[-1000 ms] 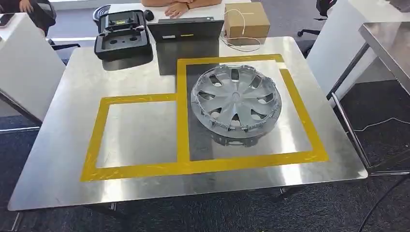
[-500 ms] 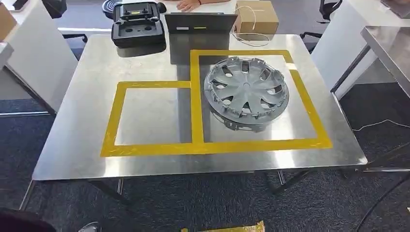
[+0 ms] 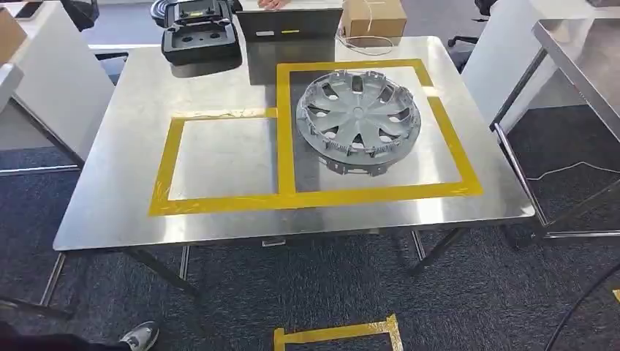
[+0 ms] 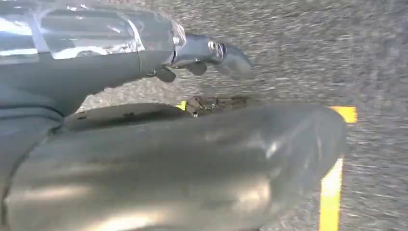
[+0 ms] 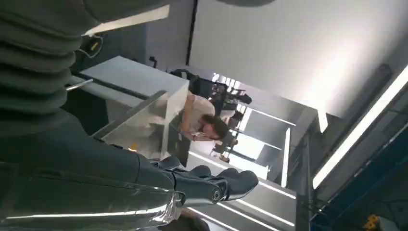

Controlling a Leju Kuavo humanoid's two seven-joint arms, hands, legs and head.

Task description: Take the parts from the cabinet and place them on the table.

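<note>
The steel table (image 3: 110, 212) carries a silver hubcap (image 3: 358, 121) inside the larger yellow tape square (image 3: 446, 131); the smaller square (image 3: 164, 172) beside the hubcap lies bare. Risk: a second part set down carelessly could strike the hubcap or overhang the table edge nearest the robot. A black moulded tray (image 3: 199, 33) and cardboard box (image 3: 373, 18) crowd the far side beyond the hubcap. Left hand (image 4: 211, 53) and right hand (image 5: 207, 185) hold nothing, fingers extended and loosely apart

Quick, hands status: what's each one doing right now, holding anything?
Left hand: holds nothing, fingers apart, open over the carpet.
Right hand: holds nothing I can see; whether its fingers are open or curled cannot be told.
</note>
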